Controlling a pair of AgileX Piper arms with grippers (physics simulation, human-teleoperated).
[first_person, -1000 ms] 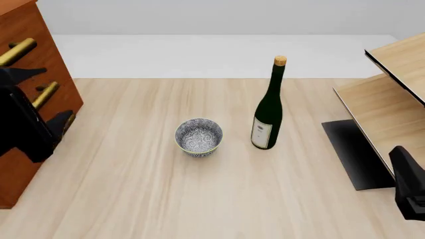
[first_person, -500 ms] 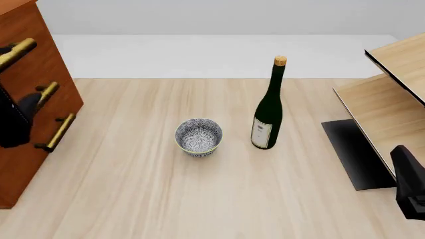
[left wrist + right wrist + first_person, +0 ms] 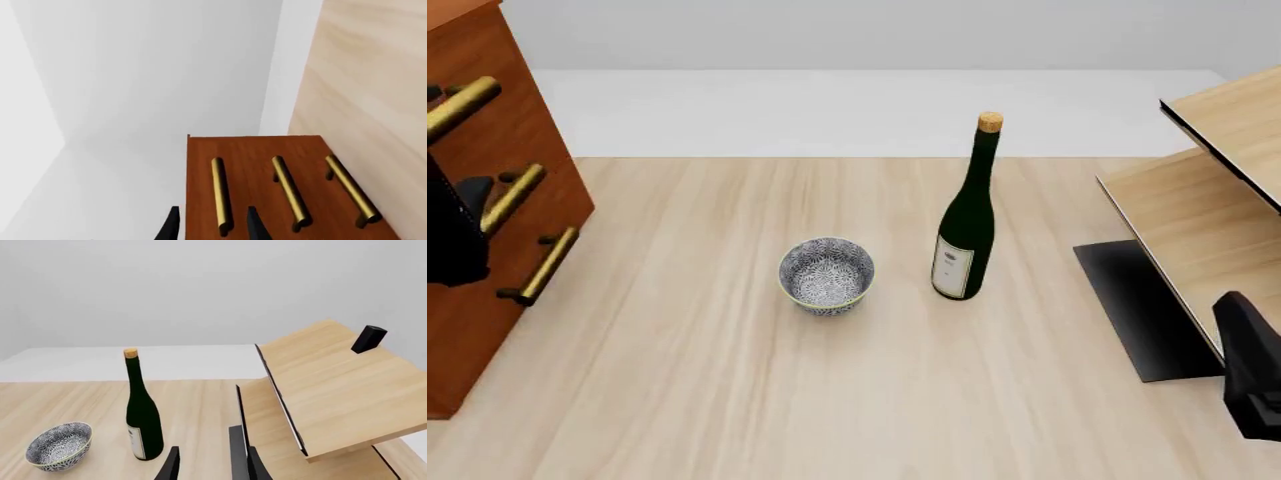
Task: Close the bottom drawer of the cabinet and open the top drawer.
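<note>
The reddish-brown cabinet (image 3: 554, 170) stands at the table's left edge with its three drawer fronts flush. The top drawer (image 3: 487, 60) carries a brass handle (image 3: 457, 104). The bottom drawer (image 3: 467, 340) shows its handle (image 3: 539, 267) uncovered. In the left wrist view my left gripper (image 3: 213, 227) is open, with the near end of the top drawer's handle (image 3: 219, 192) between its fingertips; contact cannot be judged. The bottom drawer's handle (image 3: 350, 192) lies nearest the tabletop there. My right gripper (image 3: 212, 467) is open and holds nothing, far from the cabinet.
A patterned bowl (image 3: 826, 275) and a green wine bottle (image 3: 966, 215) stand mid-table. A pale wooden shelf unit (image 3: 1214, 200) with a black base (image 3: 1134, 310) fills the right side. My right arm (image 3: 1254, 380) rests at the lower right.
My left arm has risen from in front of the bottom handle to the level of the upper handles, uncovering the bottom handle. The right arm has stayed put.
</note>
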